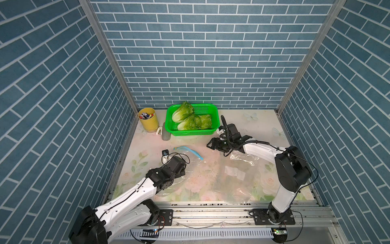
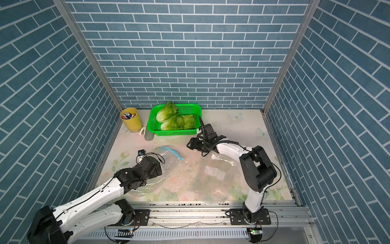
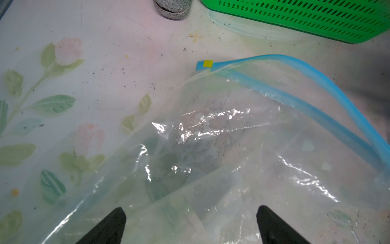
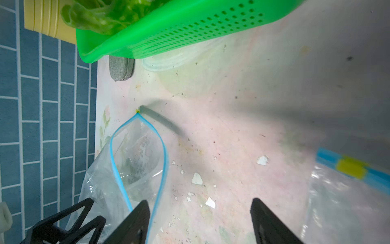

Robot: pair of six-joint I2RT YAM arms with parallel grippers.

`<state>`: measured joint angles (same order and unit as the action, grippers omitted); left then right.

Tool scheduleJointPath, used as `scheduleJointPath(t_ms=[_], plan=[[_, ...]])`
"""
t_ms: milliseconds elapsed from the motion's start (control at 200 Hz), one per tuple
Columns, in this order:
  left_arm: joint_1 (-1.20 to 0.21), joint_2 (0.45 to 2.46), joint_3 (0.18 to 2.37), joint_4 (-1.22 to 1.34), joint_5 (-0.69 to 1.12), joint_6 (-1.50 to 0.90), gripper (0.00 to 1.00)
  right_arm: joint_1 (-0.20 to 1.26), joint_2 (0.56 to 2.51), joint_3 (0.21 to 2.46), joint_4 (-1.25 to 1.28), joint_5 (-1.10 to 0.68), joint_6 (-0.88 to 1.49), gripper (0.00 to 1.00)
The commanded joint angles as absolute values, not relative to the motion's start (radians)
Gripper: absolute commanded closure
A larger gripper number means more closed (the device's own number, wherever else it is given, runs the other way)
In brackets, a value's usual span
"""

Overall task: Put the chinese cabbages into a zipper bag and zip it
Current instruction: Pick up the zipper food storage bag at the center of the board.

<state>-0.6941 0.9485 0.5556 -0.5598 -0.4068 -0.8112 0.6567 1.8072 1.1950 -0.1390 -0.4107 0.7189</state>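
Three chinese cabbages (image 1: 191,119) (image 2: 175,119) lie in a green basket (image 1: 214,109) (image 2: 197,108) at the back; leaves show in the right wrist view (image 4: 101,14). A clear zipper bag (image 1: 197,169) (image 3: 221,147) lies left of centre, its blue zip mouth (image 1: 187,150) (image 4: 138,147) gaping. My left gripper (image 3: 191,213) hangs open over the bag's film with nothing between its fingers; the top views hide the jaws under the wrist. My right gripper (image 1: 211,145) (image 4: 200,203) is open and empty, low over the table in front of the basket, one finger (image 4: 139,217) beside the zip mouth.
A second clear bag (image 1: 234,175) with a white label lies under the right arm; its blue zip with a yellow slider (image 4: 350,168) shows. A yellow cup (image 1: 148,121) of pens, a white clip (image 1: 159,131) and a grey pouch (image 1: 166,135) stand back left. White crumbs (image 4: 197,178) dot the floral tabletop.
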Motion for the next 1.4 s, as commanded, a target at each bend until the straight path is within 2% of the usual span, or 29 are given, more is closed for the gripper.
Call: scheduleJointPath(t_ms=[0,275,405,470,635,875,965,1155,1305,1395], plan=[[-0.677,0.935,0.540,-0.503,-0.390,-0.713,0.01,0.684,1.865,1.262,-0.133,-0.456,0.769,0.27],[-0.627,0.934,0.514,-0.451,-0.352,-0.689,0.01,0.714,1.982,1.396,-0.207,-0.497,0.755,0.42],[-0.623,0.933,0.510,-0.445,-0.353,-0.689,0.01,0.725,2.027,1.432,-0.235,-0.517,0.753,0.43],[-0.624,0.931,0.506,-0.441,-0.350,-0.691,0.01,0.734,2.047,1.451,-0.236,-0.533,0.755,0.48],[-0.621,0.933,0.502,-0.439,-0.355,-0.694,0.01,0.762,2.087,1.490,-0.254,-0.546,0.743,0.49],[-0.616,0.957,0.506,-0.435,-0.353,-0.696,0.01,0.791,2.124,1.506,-0.252,-0.565,0.738,0.57],[-0.615,0.966,0.508,-0.430,-0.352,-0.696,0.01,0.799,2.139,1.511,-0.253,-0.570,0.738,0.67],[-0.615,0.967,0.505,-0.432,-0.354,-0.697,0.01,0.802,2.137,1.504,-0.229,-0.576,0.739,0.78],[-0.612,0.966,0.505,-0.436,-0.352,-0.697,0.01,0.802,2.131,1.496,-0.219,-0.586,0.744,0.96],[-0.609,0.965,0.513,-0.446,-0.353,-0.694,0.01,0.802,2.110,1.480,-0.201,-0.577,0.744,1.00]])
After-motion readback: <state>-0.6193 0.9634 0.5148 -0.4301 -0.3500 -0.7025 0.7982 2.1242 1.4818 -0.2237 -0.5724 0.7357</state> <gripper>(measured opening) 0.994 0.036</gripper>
